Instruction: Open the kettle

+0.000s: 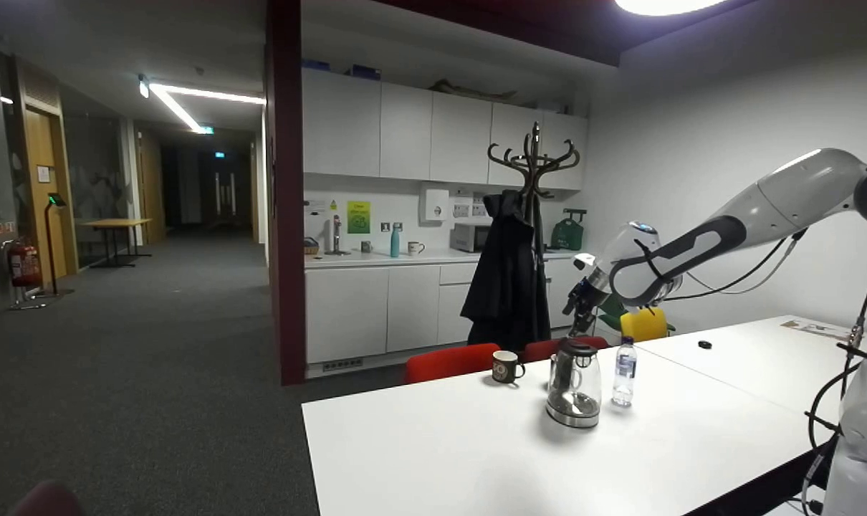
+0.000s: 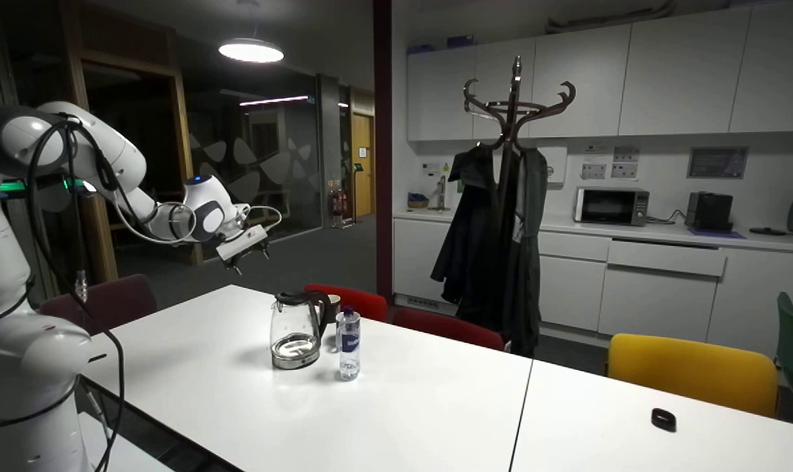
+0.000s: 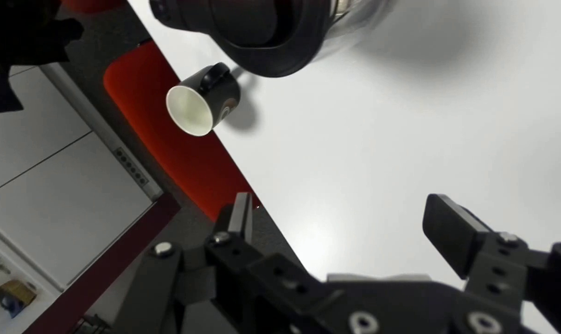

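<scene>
Holds black angular gripper [image 3: 338,206] spread wide, above and to one side of tapered clear-glass kettle [image 2: 290,326] with black handle [image 2: 324,317], silvery base [image 2: 295,360].

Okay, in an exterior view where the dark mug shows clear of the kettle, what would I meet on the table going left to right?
In an exterior view: dark mug → kettle → bottle → small black object → flat item, too unclear to name.
</scene>
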